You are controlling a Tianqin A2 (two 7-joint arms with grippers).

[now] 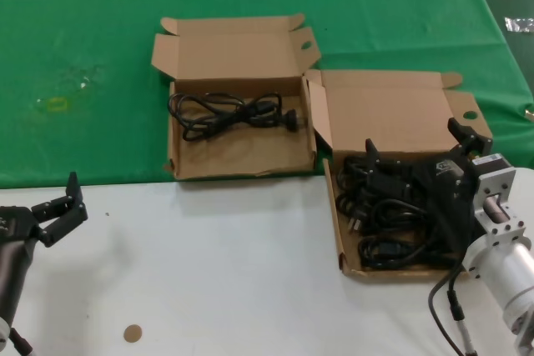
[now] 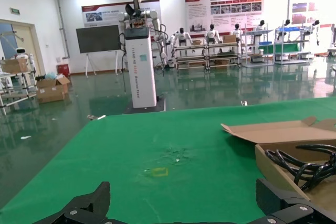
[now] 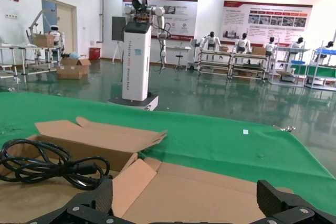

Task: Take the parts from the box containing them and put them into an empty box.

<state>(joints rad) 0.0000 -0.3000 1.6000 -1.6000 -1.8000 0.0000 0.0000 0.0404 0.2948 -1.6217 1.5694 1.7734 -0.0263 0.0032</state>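
Several black power cords (image 1: 392, 206) lie piled in the shallow cardboard box (image 1: 335, 206) at the right. My right gripper (image 1: 413, 137) hangs over this pile, open and empty; in the right wrist view (image 3: 185, 200) its jaws stand wide apart before that box's lid flap (image 3: 220, 187). The taller-walled box (image 1: 242, 171) stands to the left on the green cloth and holds one coiled cord (image 1: 229, 114), which also shows in the right wrist view (image 3: 47, 166). My left gripper (image 1: 58, 198) is open and empty at the near left, away from both boxes.
A green cloth (image 1: 83, 39) covers the far half of the table, with a small yellow mark (image 1: 57, 104). The near half is white (image 1: 234, 264), with a small brown disc (image 1: 133, 333). The two boxes stand close together, their flaps nearly touching.
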